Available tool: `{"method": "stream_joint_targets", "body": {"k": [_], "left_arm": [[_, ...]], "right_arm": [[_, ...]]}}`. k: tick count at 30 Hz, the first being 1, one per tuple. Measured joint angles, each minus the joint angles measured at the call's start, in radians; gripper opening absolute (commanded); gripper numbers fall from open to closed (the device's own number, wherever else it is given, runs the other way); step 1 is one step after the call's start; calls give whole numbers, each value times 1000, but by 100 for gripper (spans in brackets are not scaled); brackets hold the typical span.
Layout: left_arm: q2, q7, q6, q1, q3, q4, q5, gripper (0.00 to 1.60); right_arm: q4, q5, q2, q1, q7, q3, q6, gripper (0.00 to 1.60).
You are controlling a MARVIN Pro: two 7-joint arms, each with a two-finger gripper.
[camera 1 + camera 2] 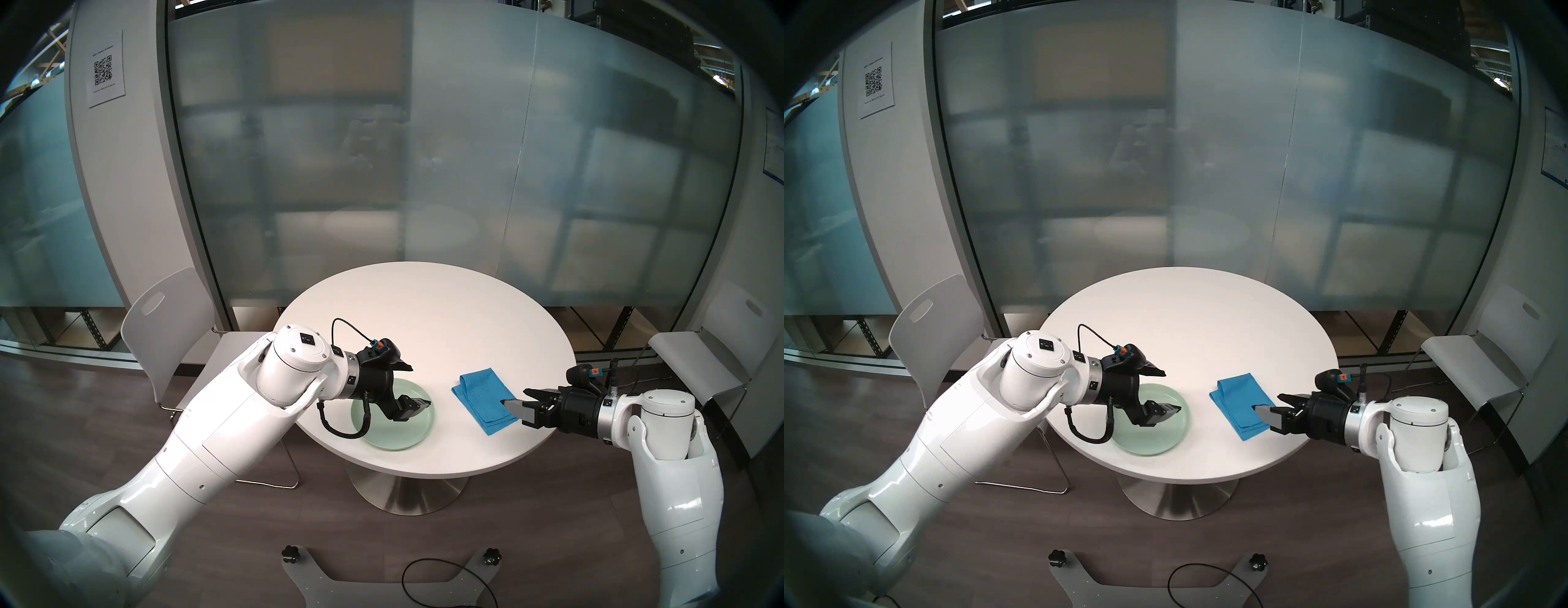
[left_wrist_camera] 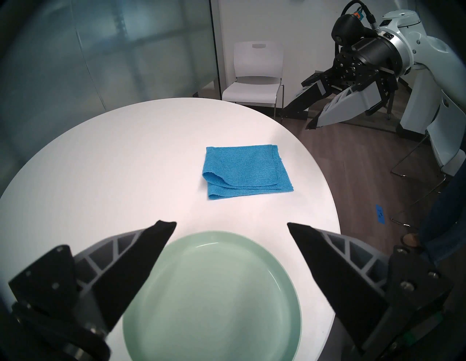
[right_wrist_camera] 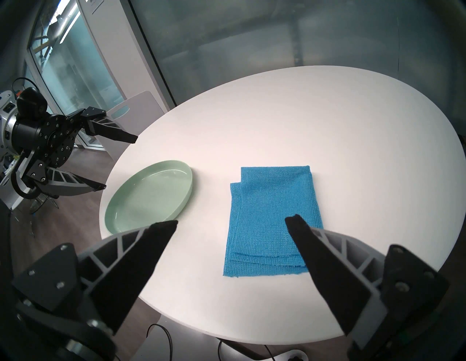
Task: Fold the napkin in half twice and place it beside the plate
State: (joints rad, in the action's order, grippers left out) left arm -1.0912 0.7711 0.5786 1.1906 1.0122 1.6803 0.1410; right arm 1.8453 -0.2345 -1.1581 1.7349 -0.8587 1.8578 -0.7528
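- The napkin [image 3: 271, 224], folded into layers, is laid flat on the table [image 1: 424, 305], just right of the plate [image 1: 418, 433], not touching it.
- The left gripper [image 2: 231, 227] is held above the plate, jaws spread wide, empty.
- The right gripper [image 3: 230, 220] is held above the napkin's near right edge, jaws wide, empty.

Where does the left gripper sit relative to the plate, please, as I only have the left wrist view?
Observer: The right wrist view shows the left gripper open and raised clear of the plate.
Operator: Thanks. Does the napkin look folded twice?
Observer: Probably. Its edge nearest the right gripper shows several stacked layers.
Operator: Is anything behind my arm?
Observer: The head view shows a second chair at the table's left.
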Motion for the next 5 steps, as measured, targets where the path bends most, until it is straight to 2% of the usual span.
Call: {"method": "stream_joint_targets", "body": {"k": [5], "left_arm": [[0,0,0,0,0,0,0,160]], "right_arm": [[0,0,-1,0,0,0,0,159]]}}
